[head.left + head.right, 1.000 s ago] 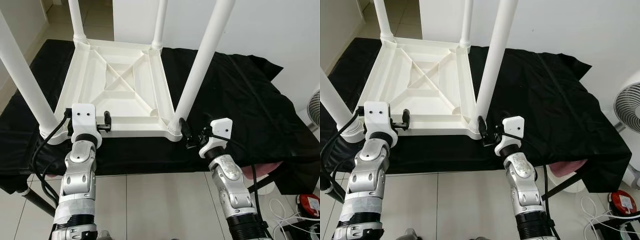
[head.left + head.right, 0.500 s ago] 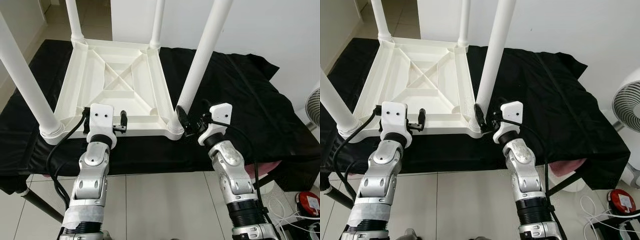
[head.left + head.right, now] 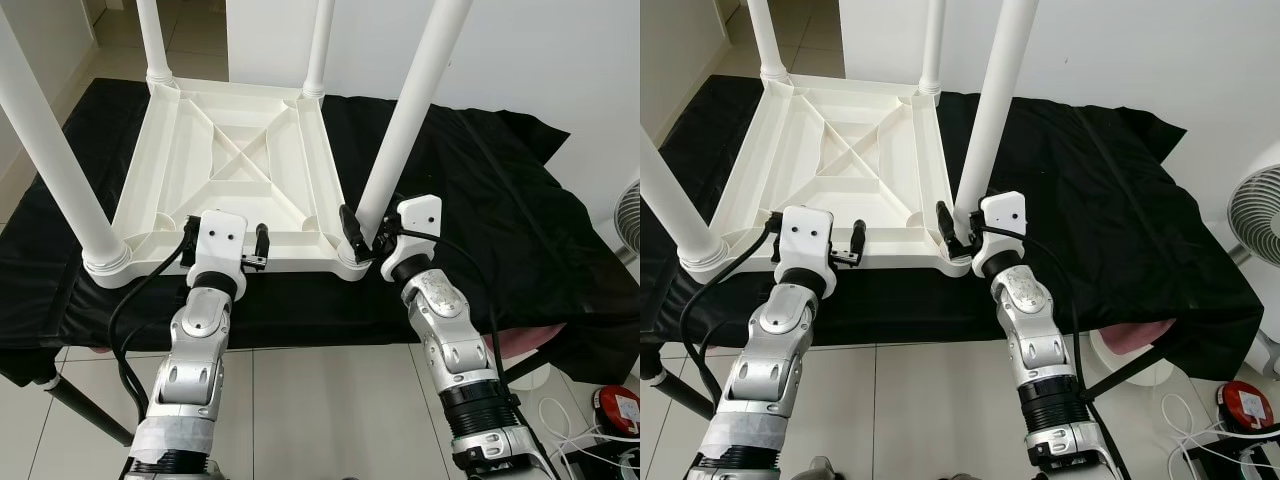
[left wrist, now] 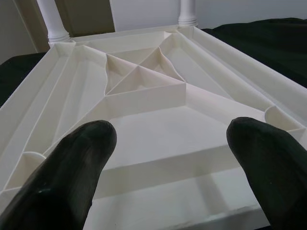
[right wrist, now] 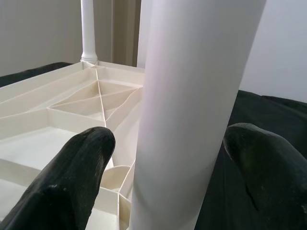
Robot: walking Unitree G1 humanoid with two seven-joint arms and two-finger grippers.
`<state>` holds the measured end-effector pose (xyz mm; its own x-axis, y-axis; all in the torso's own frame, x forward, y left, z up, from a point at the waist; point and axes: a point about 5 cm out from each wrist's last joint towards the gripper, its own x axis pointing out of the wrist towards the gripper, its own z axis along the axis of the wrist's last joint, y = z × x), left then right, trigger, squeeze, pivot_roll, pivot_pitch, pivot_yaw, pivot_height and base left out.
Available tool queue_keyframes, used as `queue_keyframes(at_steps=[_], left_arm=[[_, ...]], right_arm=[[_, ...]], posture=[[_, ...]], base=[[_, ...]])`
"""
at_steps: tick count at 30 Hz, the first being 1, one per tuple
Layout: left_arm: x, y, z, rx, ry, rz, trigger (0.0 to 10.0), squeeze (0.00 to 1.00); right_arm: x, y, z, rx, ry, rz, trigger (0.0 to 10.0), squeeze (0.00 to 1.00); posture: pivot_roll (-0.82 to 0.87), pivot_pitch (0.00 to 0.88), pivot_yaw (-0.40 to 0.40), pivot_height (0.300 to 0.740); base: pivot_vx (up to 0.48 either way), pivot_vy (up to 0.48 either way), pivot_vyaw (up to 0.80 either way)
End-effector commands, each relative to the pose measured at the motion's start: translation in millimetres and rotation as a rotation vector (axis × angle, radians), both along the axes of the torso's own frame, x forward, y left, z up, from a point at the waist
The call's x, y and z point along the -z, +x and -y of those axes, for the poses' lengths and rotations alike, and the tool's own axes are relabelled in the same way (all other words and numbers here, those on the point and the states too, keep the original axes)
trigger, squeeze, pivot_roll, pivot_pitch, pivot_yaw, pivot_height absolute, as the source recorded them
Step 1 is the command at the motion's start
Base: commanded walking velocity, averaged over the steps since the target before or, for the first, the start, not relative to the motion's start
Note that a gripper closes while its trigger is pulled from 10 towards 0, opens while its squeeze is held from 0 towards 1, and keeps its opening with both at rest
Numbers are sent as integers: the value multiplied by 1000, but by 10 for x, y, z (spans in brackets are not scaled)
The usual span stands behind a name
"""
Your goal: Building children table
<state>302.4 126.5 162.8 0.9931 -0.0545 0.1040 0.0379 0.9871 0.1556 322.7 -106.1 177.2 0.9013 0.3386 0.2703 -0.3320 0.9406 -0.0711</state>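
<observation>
A white plastic children's table [image 3: 235,175] lies upside down on a worktop draped in black cloth [image 3: 480,200], its ribbed underside facing up and four round white legs standing upward from the corners. The near edge of the tabletop runs along the worktop's near side, just in front of the robot.

The left gripper [image 3: 225,245] sits at the near rim of the tabletop, roughly midway along it. In the left wrist view its fingers [image 4: 72,172] are spread wide with the rim and the ribbed panel between and beyond them, closed on nothing. The right gripper [image 3: 362,232] is at the near right leg [image 3: 405,125], low down by the corner socket. In the right wrist view its fingers [image 5: 72,177] are spread to either side of that leg, which stands in the gap; whether the pads touch it cannot be told.

Judging by its moulded, hollow-ribbed build, the table is probably light and stiff, and its smooth glossy plastic is likely to be slippery under hard fingertips. The legs are long, so pushing or pulling high up would lever strongly on the socket; a hold low on the leg, close to the collar, looks safer. For the top, the rim wall or one of the inner ribs offers a thin edge to pinch. The cloth beneath may let the whole piece slide when pressed sideways, so one gripper steadying the rim seems wise.
</observation>
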Motion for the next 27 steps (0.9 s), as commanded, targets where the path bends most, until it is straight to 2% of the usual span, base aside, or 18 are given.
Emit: queue_keyframes(at_steps=[1, 5, 12, 27], left_arm=[[-70, -18, -22, 13, -37, 44, 10000, 0], [-32, -54, -47, 40, -78, 37, 10000, 0], [0, -102, -38, 90, -89, 38, 10000, 0], [16, -121, -34, 129, -66, 42, 10000, 0]], right_arm=[[124, -120, 128, 20, 2, 1, 10000, 0], [231, -210, 180, 16, -10, -18, 10000, 0], [343, -317, 221, 8, -32, -34, 10000, 0], [378, -304, 215, 13, -32, -37, 10000, 0]], posture=[[46, 39, -112, 740], [45, 43, -111, 740], [38, 50, -108, 740], [46, 50, -104, 740]], base=[[0, 0, 0], [0, 0, 0], [0, 0, 0], [0, 0, 0]])
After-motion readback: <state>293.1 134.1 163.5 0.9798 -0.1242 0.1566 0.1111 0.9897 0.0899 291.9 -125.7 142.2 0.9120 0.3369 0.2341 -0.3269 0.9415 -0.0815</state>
